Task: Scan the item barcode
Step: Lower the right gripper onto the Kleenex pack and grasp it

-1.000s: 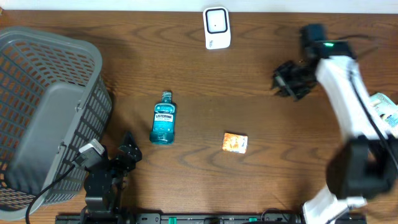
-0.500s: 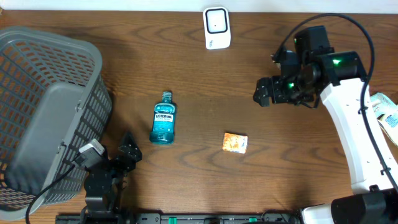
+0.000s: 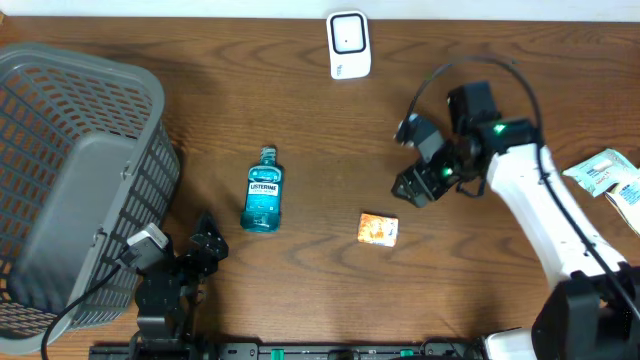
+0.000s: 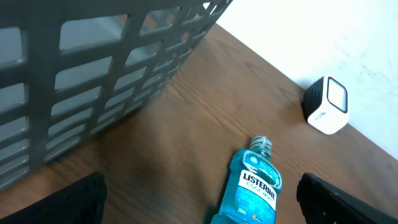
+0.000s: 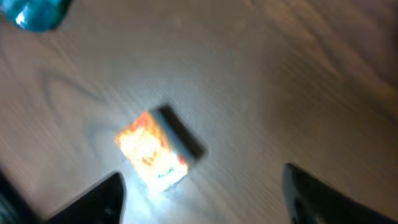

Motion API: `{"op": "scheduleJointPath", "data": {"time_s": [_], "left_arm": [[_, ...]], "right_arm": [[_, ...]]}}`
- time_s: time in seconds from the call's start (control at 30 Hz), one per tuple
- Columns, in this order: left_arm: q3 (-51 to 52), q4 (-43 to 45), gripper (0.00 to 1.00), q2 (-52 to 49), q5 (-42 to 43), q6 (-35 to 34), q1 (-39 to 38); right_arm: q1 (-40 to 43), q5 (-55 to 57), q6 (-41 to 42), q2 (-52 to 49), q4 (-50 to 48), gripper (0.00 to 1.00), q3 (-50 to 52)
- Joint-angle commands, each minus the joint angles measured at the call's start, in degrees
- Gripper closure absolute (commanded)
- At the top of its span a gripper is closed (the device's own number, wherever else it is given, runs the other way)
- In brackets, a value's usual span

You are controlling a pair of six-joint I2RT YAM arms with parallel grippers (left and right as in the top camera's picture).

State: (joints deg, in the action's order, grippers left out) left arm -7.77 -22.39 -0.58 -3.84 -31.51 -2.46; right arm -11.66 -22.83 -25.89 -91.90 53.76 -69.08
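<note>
The wooden table [image 3: 320, 130] carried a grey basket [image 3: 70, 180] at my left. My left pincer [image 3: 208, 243] stood wide and empty, near the blue mouthwash bottle [image 3: 263, 196]. The white scanner [image 3: 348, 45] sat at the far edge. My right pincer [image 3: 412, 186] hung with jaws apart, holding nothing, near the small orange box [image 3: 378, 229], which lay flat mid-table.

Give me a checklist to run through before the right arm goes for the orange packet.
1. Right end effector open and empty: ok.
2. Orange packet lying free, nothing touching it: ok.
3. End effector around the packet: not ok, it is apart from it.
4. Barcode face located: cannot tell, the wrist view is blurred.
5. Scanner unobstructed: ok.
6. Left end effector away from the packet, open beside the basket: ok.
</note>
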Motion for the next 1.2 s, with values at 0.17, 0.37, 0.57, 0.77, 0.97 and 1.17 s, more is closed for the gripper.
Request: {"op": "scheduleJointPath", "data": {"time_s": [0.17,0.37,0.57,0.77,0.97,1.17], "left_arm": [[0.5,-1.2,0.02,0.4,-0.7,-0.1,0.2],[0.5,-1.2,0.02,0.4,-0.7,-0.1,0.2],[0.5,-1.2,0.02,0.4,-0.7,-0.1,0.2],[0.5,-1.2,0.02,0.4,-0.7,-0.1,0.2],[0.5,-1.2,0.02,0.4,-0.7,-0.1,0.2],[0.5,-1.2,0.02,0.4,-0.7,-0.1,0.2]], "right_arm": [[-0.2,-2.6,-4.0,-0.3,-14.8,0.39,16.3],[-0.2,-6.8,-5.0,-0.3,-18.7,0.41,19.6],[-0.2,-11.0,-6.5,-0.3,-18.6,0.41,19.6],[-0.4,-12.1,-7.1,-0.3,-18.7,0.45,19.7],[-0.5,-12.2,-7.1,-0.5,-18.7,0.48,19.8],[-0.4,-12.2,-7.0,-2.7,-19.6,0.49,20.2]]}}
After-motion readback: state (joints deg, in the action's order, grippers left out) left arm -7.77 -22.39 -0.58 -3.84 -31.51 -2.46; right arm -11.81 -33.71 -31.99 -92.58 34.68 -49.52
